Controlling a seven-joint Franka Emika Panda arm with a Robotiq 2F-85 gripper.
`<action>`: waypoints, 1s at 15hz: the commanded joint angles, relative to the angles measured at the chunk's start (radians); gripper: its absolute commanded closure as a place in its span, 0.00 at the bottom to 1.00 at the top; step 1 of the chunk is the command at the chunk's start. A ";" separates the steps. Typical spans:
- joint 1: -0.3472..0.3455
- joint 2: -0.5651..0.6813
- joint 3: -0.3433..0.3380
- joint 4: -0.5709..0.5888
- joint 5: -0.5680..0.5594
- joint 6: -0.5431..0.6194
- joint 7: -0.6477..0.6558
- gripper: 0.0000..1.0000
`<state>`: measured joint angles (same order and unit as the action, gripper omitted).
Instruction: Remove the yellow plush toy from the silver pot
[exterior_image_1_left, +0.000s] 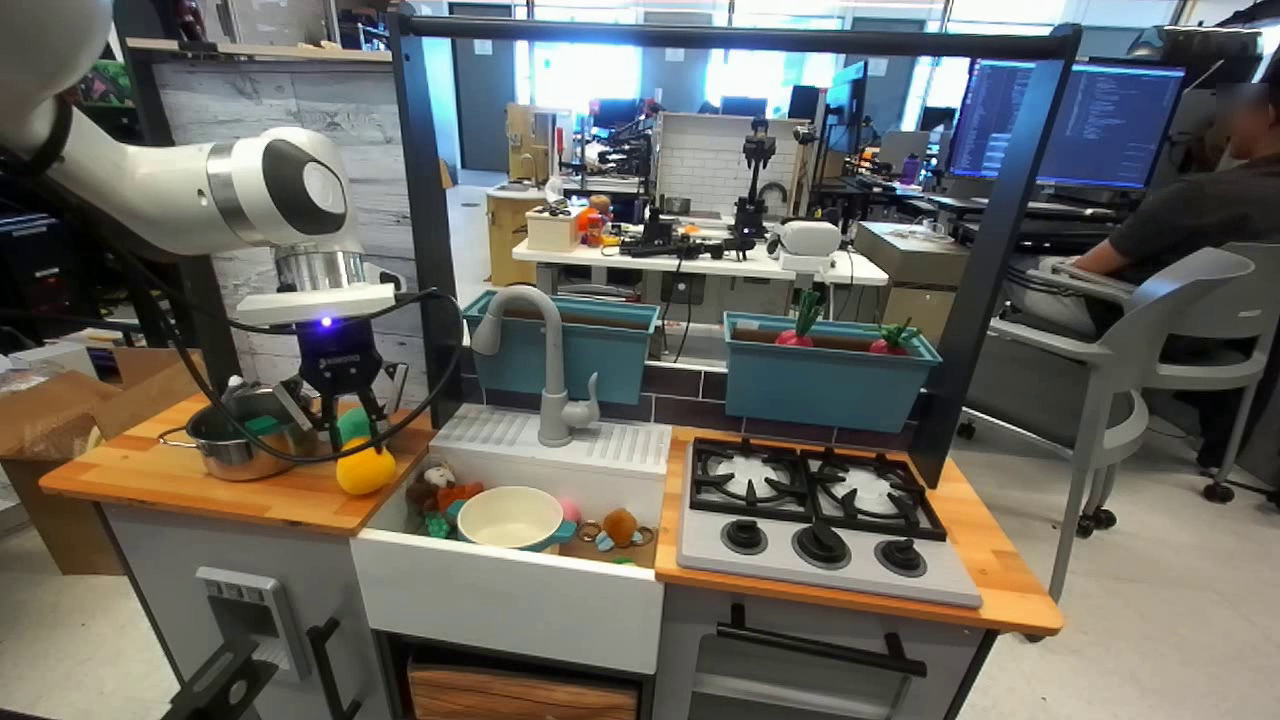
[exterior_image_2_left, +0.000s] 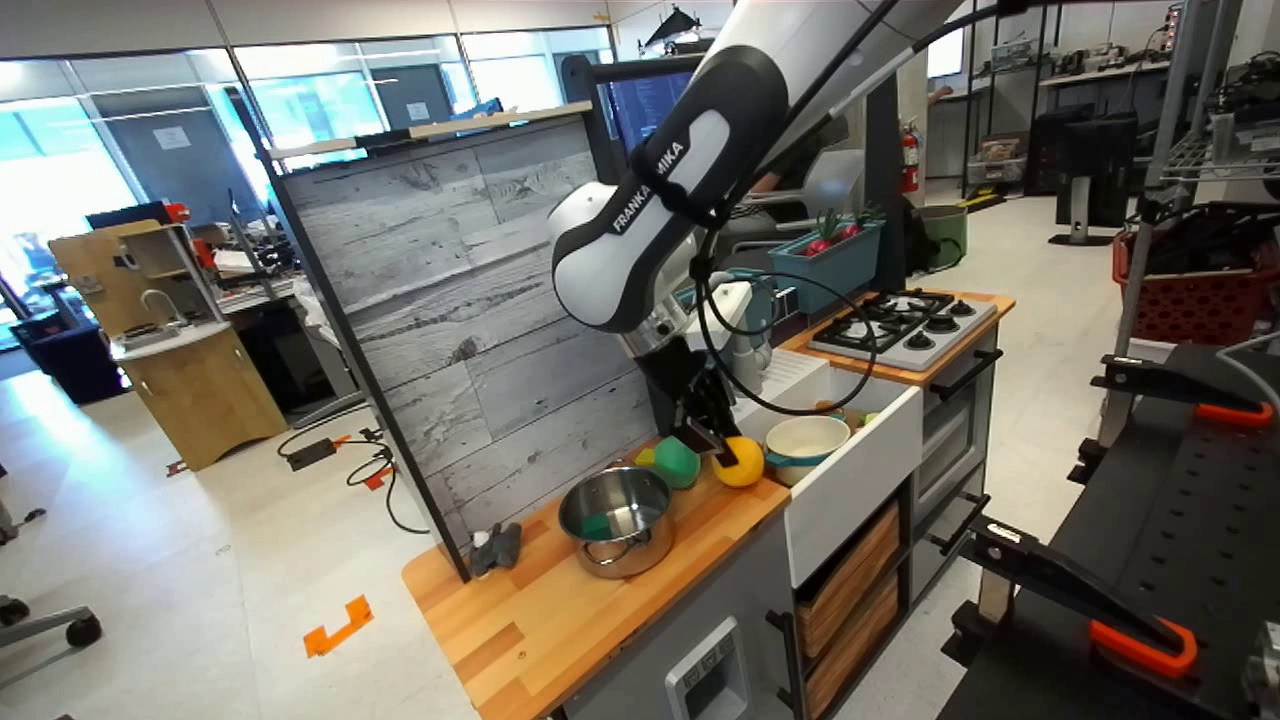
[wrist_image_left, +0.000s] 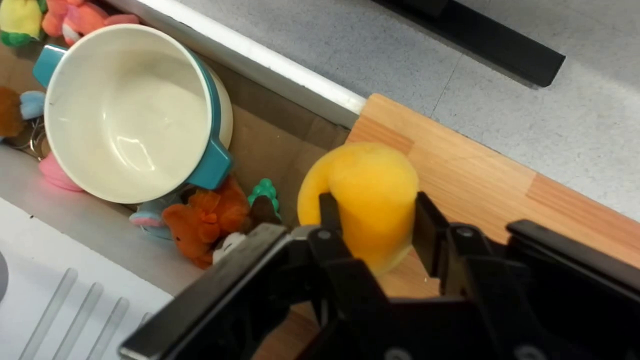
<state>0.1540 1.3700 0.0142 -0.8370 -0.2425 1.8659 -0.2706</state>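
Note:
The yellow plush toy (exterior_image_1_left: 366, 472) is between the fingers of my gripper (exterior_image_1_left: 357, 436), outside the pot, near the edge between wooden counter and sink. It also shows in an exterior view (exterior_image_2_left: 742, 464). In the wrist view both fingers (wrist_image_left: 375, 202) press on the toy (wrist_image_left: 374, 175); one sinks into it and makes a fold. I cannot tell whether the toy touches the counter. The silver pot (exterior_image_2_left: 640, 558) stands upright on the counter with a green thing inside; it also shows in an exterior view (exterior_image_1_left: 228, 460). The pot is out of the wrist view.
A green ball-like toy (exterior_image_2_left: 677, 464) lies between pot and gripper. A grey toy (exterior_image_2_left: 497, 548) lies behind the pot. The sink (exterior_image_1_left: 510, 580) holds a white bowl with teal handles (wrist_image_left: 132, 115) and several plush toys. A faucet (exterior_image_1_left: 553, 370) and grey-wood wall (exterior_image_2_left: 470, 300) stand close by.

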 joint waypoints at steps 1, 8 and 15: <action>0.000 0.000 0.000 0.000 0.000 0.000 0.000 0.61; -0.001 0.000 0.000 -0.002 0.001 0.004 0.003 0.15; 0.000 -0.004 0.000 -0.011 0.001 0.012 0.006 0.00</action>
<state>0.1540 1.3701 0.0141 -0.8429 -0.2425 1.8681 -0.2696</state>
